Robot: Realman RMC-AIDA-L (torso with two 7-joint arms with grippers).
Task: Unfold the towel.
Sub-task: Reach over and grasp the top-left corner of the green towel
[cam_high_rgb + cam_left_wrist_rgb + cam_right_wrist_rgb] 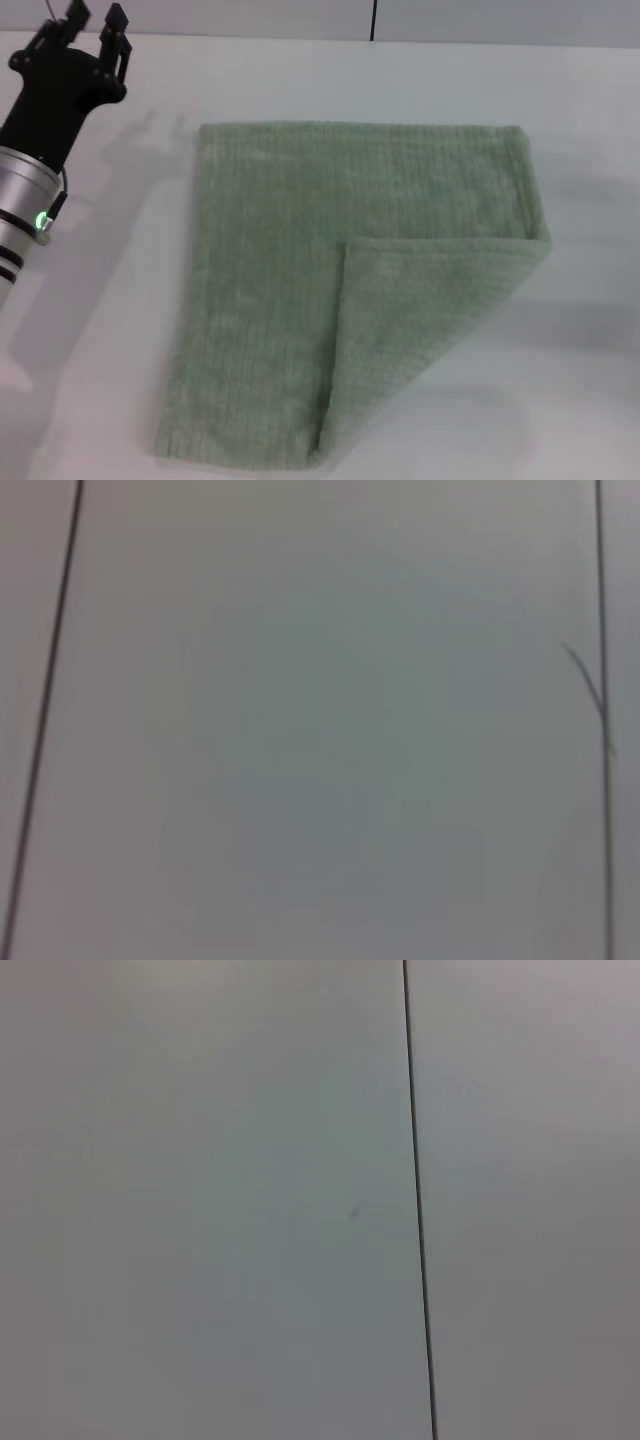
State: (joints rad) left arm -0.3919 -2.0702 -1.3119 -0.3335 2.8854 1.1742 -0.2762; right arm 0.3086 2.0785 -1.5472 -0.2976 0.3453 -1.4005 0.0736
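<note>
The pale sage-green towel (300, 290) lies flat on the white table in the head view. Its near right corner is folded over diagonally, making a triangular flap (420, 320) on top of the cloth. My left gripper (96, 28) is at the far left of the table, well clear of the towel, with its black fingers apart and empty. My right gripper is out of view. Both wrist views show only a pale wall with dark seams.
The white table (560, 400) extends around the towel on all sides. A pale wall with a dark seam (373, 20) stands behind the table.
</note>
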